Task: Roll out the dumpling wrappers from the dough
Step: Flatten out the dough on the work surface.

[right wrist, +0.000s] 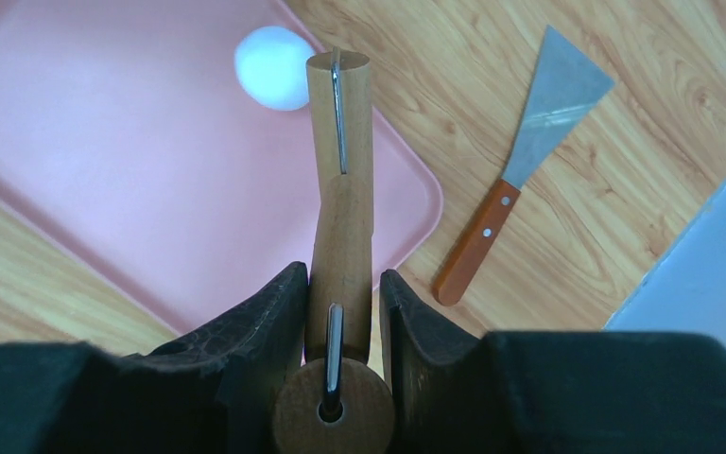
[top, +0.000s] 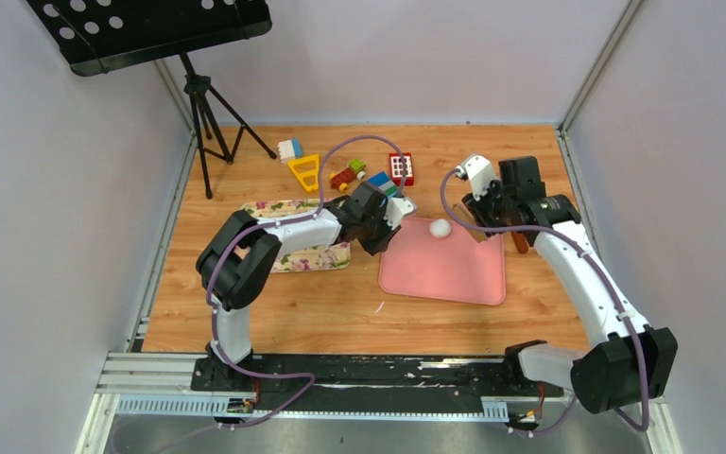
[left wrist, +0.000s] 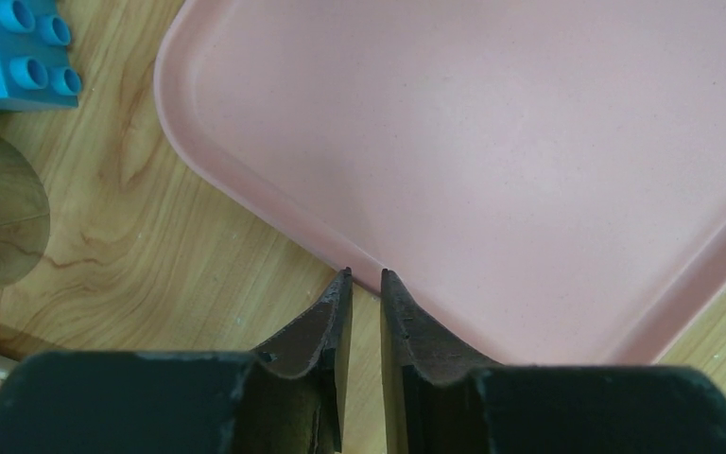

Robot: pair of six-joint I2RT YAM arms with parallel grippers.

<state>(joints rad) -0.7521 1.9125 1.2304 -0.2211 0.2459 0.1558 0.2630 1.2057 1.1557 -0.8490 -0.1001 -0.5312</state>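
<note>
The dough is a small white ball at the far edge of the pink tray, and it shows again in the right wrist view. No dumpling wrappers are in view. My right gripper is shut on a wooden roller, which is held high above the tray's far right part. My left gripper stands at the tray's left rim, its tips a narrow gap apart and straddling the rim's edge.
A metal scraper with an orange handle lies on the table right of the tray. Toy bricks are at the back, a blue one near the left gripper. A floral cloth lies under the left arm. A tripod stands back left.
</note>
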